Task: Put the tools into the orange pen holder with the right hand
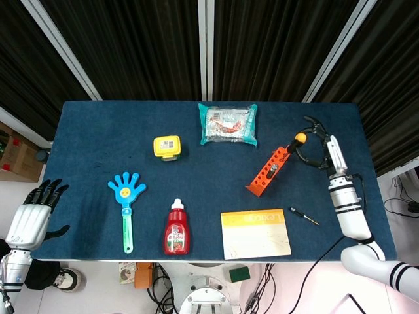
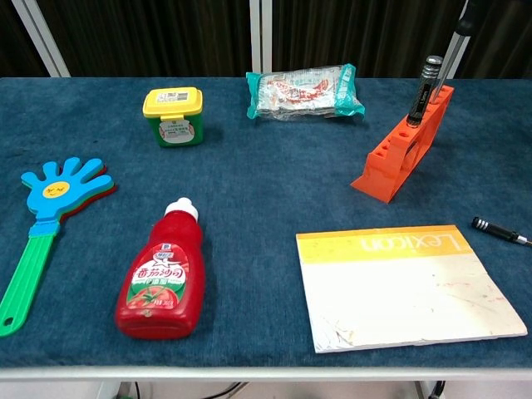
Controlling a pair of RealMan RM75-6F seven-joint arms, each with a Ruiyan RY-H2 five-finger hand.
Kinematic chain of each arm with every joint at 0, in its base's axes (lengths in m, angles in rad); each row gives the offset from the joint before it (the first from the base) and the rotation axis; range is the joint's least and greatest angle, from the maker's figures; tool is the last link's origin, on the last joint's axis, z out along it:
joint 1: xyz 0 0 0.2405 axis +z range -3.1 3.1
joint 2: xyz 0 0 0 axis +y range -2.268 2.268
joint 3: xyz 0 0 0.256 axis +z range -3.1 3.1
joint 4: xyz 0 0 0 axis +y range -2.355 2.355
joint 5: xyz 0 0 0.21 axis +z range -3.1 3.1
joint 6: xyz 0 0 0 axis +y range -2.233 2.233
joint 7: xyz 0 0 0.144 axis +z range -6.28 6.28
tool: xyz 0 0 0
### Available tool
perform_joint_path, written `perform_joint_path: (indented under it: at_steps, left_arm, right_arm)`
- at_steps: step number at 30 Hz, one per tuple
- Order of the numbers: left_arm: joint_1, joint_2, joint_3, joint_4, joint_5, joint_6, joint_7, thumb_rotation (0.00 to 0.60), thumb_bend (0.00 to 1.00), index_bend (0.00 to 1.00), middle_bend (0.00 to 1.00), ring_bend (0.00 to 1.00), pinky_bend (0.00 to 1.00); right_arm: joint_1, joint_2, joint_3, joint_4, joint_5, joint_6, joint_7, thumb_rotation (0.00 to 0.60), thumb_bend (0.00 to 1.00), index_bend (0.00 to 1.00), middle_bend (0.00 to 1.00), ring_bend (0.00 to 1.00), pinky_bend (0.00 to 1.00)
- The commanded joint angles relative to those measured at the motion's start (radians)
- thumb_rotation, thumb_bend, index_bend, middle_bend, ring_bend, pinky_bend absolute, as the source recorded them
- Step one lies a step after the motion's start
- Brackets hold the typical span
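Note:
The orange pen holder (image 1: 267, 171) (image 2: 399, 154) stands tilted right of the table's middle, with a black-handled tool (image 2: 424, 87) upright in one of its upper holes. My right hand (image 1: 317, 147) grips a screwdriver with a yellow-orange handle end (image 1: 299, 139) just above the holder's upper end. In the chest view its thin shaft (image 2: 454, 46) slants down to the holder's top. A small black screwdriver (image 1: 304, 216) (image 2: 497, 231) lies on the cloth to the right of the notebook. My left hand (image 1: 31, 219) hangs open beyond the table's left front corner.
A yellow-and-white notebook (image 1: 255, 233) lies near the front edge, a ketchup bottle (image 1: 177, 229) and a blue hand clapper (image 1: 126, 203) to its left. A yellow-lidded jar (image 1: 167, 146) and a teal snack packet (image 1: 228, 123) sit further back.

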Motion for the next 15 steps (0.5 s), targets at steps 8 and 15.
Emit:
perform_joint_path:
  at_steps: [8,15]
  left_arm:
    - [0.0,-0.001,0.0,0.001,-0.001,-0.002,0.001,0.6,0.05,0.15,0.07,0.03,0.18]
    - [-0.001,-0.002,-0.001,0.001,-0.004,-0.003,0.008,0.6,0.05,0.15,0.07,0.03,0.18]
  right_arm:
    - [-0.002,-0.014,-0.01,0.026,0.002,-0.002,0.009,0.6,0.36,0.72,0.1,0.0,0.0]
    - [0.002,0.001,-0.034,0.04,-0.03,-0.025,0.022,0.6,0.21,0.29,0.04,0.0,0.0]
